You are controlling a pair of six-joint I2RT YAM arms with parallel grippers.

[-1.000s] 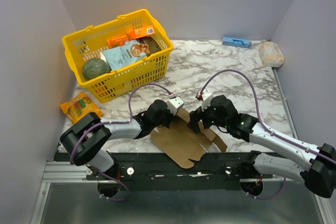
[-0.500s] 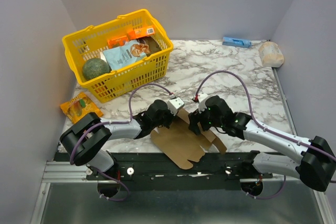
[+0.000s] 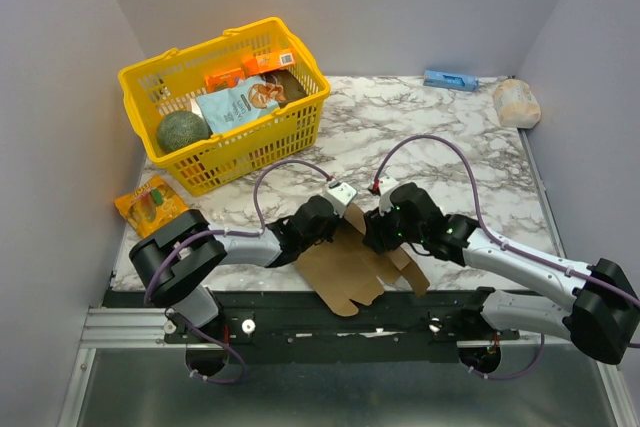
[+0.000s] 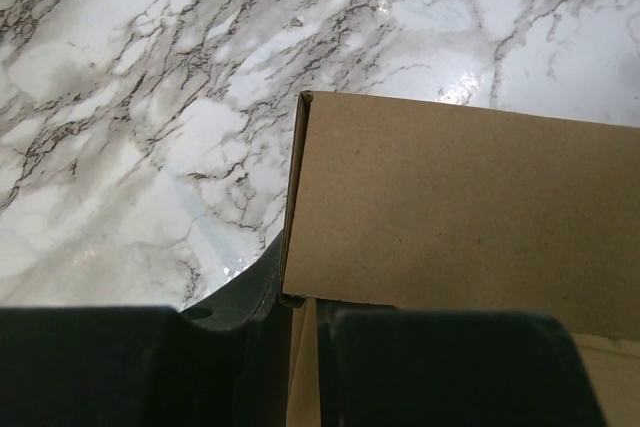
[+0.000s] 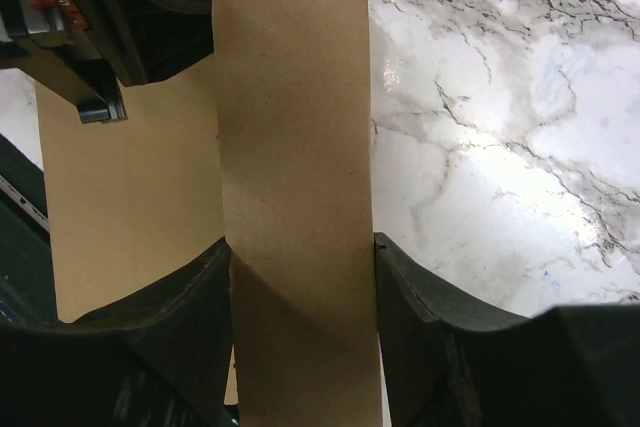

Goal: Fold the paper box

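The paper box (image 3: 340, 269) is a flat brown cardboard sheet with flaps, lying at the table's near edge between the two arms. My left gripper (image 3: 322, 225) is at its far left edge. In the left wrist view the gripper (image 4: 305, 319) is shut on a thin cardboard layer, and a raised panel of the paper box (image 4: 460, 207) stands just ahead of it. My right gripper (image 3: 380, 235) is at the sheet's far right side. In the right wrist view a narrow upright flap of the paper box (image 5: 290, 97) runs between the fingers (image 5: 200, 297), and the gripper (image 5: 300, 247) presses both of its edges.
A yellow basket (image 3: 140, 82) with packets and a green round thing stands at the back left. An orange packet (image 3: 150, 202) lies left of the arms. A small blue box (image 3: 449, 79) and a pale wrapped item (image 3: 517, 102) lie at the back right. Grey walls close in three sides.
My right gripper's jaws have closed from wide open onto the flap. My left gripper has shifted a little right with its edge of the sheet, which has turned slightly.
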